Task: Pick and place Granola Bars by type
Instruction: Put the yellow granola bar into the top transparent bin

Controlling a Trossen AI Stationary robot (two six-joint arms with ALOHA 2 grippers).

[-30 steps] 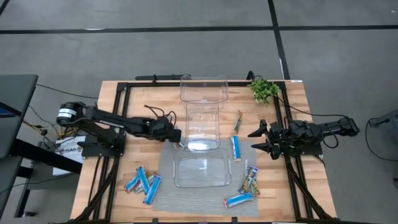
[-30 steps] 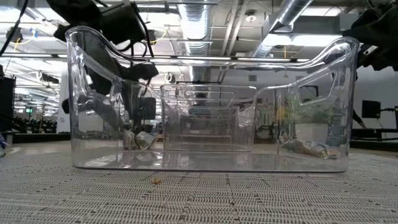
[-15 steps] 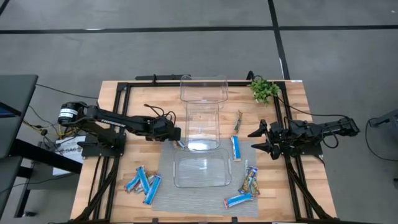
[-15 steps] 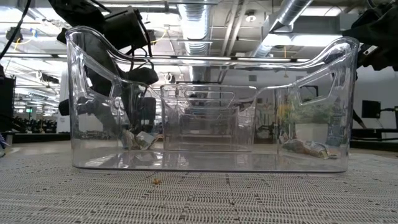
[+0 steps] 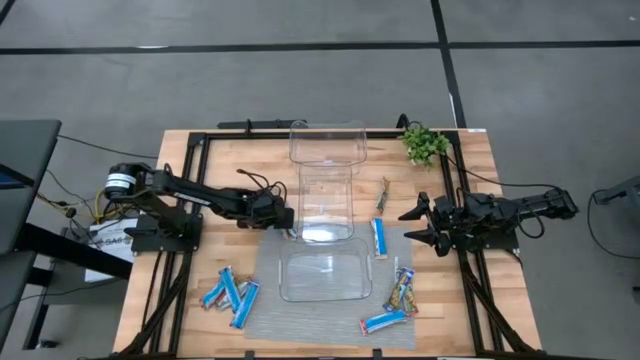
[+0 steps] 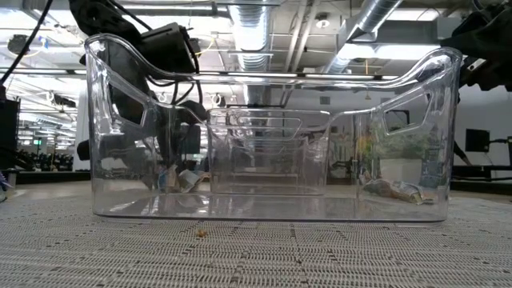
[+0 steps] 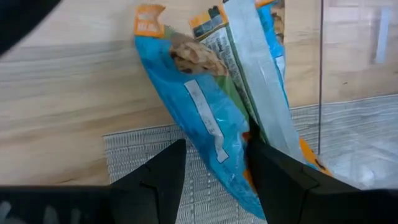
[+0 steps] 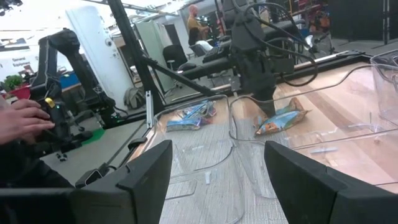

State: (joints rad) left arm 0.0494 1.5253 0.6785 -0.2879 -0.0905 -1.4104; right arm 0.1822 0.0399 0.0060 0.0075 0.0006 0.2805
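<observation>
In the high view, the left end effector [image 5: 287, 224] had hardly moved in the frame since a second before, and it stood left of centre, just beside the left wall of the middle bin [image 5: 325, 204]. A blue bar [image 5: 290, 231] was under its tip, at the mat [image 5: 268, 300] edge. Other bars [image 5: 231, 290] lay at the lower left, and more [image 5: 378, 238] to the right of the bins. The right end effector [image 5: 420, 223] waited at the right, unchanged, spread wide and empty.

In the low view, the left arm [image 6: 164, 48] had come lower behind the near bin [image 6: 272, 210].

In the left wrist view, the fingers [image 7: 158, 177] stood apart around the blue bar [image 7: 199, 118], not yet clenched. I judged that the pick was about to begin.
</observation>
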